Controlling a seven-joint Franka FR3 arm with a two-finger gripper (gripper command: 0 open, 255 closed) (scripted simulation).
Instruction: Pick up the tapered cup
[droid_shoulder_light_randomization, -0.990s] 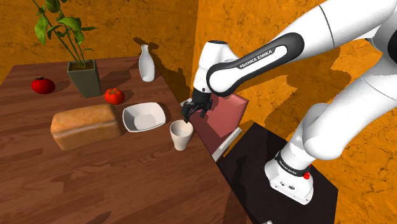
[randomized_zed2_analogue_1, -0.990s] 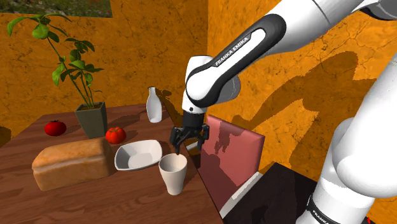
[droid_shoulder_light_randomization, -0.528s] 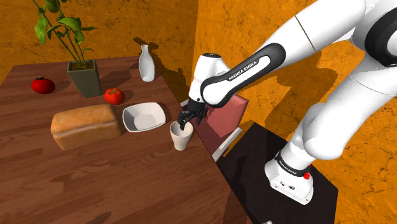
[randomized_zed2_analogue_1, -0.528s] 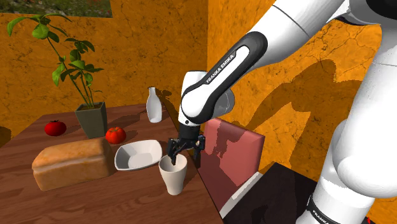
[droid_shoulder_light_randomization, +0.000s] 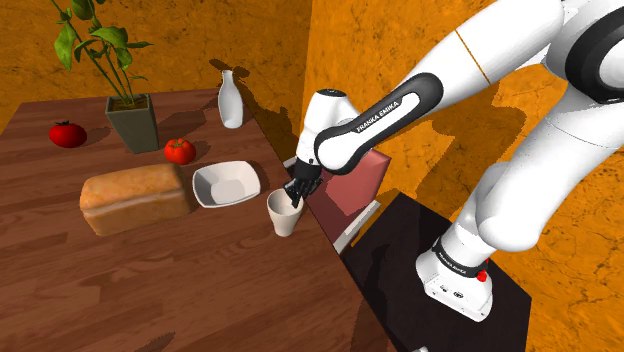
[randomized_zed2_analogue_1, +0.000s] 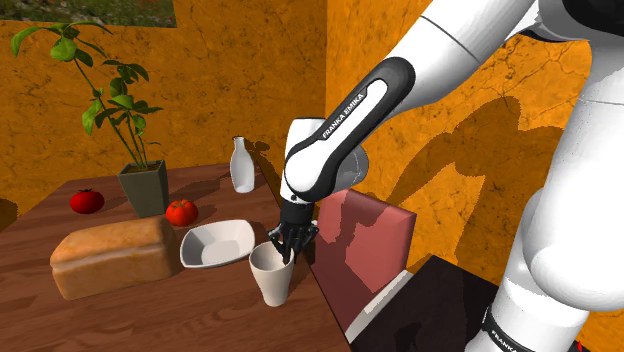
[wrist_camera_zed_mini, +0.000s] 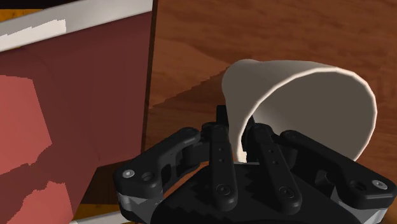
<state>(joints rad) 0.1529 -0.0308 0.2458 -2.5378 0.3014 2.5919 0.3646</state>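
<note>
White "FRANKA EMIKA" lettering on arm's dark forearm band (droid_shoulder_light_randomization: 386, 111), legible in shoulder and second exterior views.

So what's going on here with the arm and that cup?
The arm has its gripper at the rim of the cup, which stands upright near the edge of the table, beside a bowl. The fingers straddle the cup's wall, one inside and one outside, and look closed on it. The cup is not yet lifted.
</note>
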